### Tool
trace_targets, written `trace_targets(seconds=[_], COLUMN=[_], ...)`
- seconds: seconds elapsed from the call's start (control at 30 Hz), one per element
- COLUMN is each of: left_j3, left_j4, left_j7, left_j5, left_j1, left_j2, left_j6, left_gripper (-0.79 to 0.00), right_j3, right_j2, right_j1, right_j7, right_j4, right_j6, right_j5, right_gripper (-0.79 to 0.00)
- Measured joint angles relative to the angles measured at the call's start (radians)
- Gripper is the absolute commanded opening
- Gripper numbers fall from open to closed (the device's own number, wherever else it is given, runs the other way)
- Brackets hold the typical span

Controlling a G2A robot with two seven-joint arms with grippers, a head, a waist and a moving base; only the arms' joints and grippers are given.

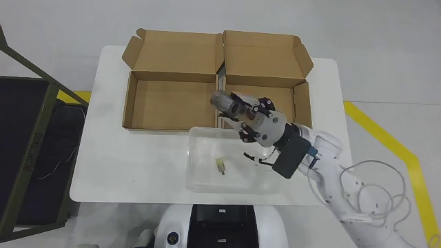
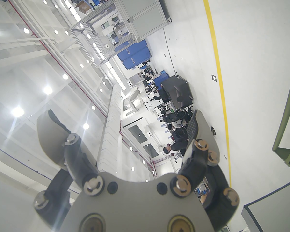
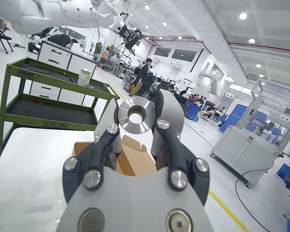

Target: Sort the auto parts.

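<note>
A shiny metal cylinder with a bored centre [image 1: 222,100] [image 3: 125,119] is held above the table by my right gripper [image 1: 238,110] [image 3: 139,112], which is shut on it. It hangs over the seam between the two open cardboard boxes, the left box [image 1: 169,103] and the right box [image 1: 282,96]. In front of them stands a clear plastic bin [image 1: 196,172] holding a small pale yellow part [image 1: 220,165]. My left gripper [image 2: 122,119] is open with nothing between its fingers, raised high and facing the room; the right wrist view shows it far up [image 3: 131,38].
The boxes and bin sit on a white table [image 1: 110,158]. A green cart [image 1: 27,151] [image 3: 50,97] stands off the table's left side. Loose cables [image 1: 372,200] loop from my right arm above the floor at the right.
</note>
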Motion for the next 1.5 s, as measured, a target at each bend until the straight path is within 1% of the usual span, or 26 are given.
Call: trace_targets(seconds=[0.3,0.8,1.2,1.5], left_j3=[0.0,0.0,0.0,0.0], left_j4=[0.0,0.0,0.0,0.0], left_j7=[0.0,0.0,0.0,0.0], left_j5=[0.0,0.0,0.0,0.0], left_j1=[0.0,0.0,0.0,0.0], left_j2=[0.0,0.0,0.0,0.0], left_j6=[0.0,0.0,0.0,0.0], left_gripper=[0.0,0.0,0.0,0.0], right_j3=[-0.019,-0.159,-0.283,-0.369], right_j2=[-0.008,-0.049,-0.102,-0.162], right_j1=[0.018,0.105,0.2,0.306], right_j7=[0.011,0.153,0.273,0.338], right_j4=[0.056,0.197,0.358,0.529], right_j6=[-0.003,-0.003,0.011,0.009], right_j5=[0.023,0.034,0.064,0.133], right_gripper=[-0.785,-0.785,-0.785,-0.785])
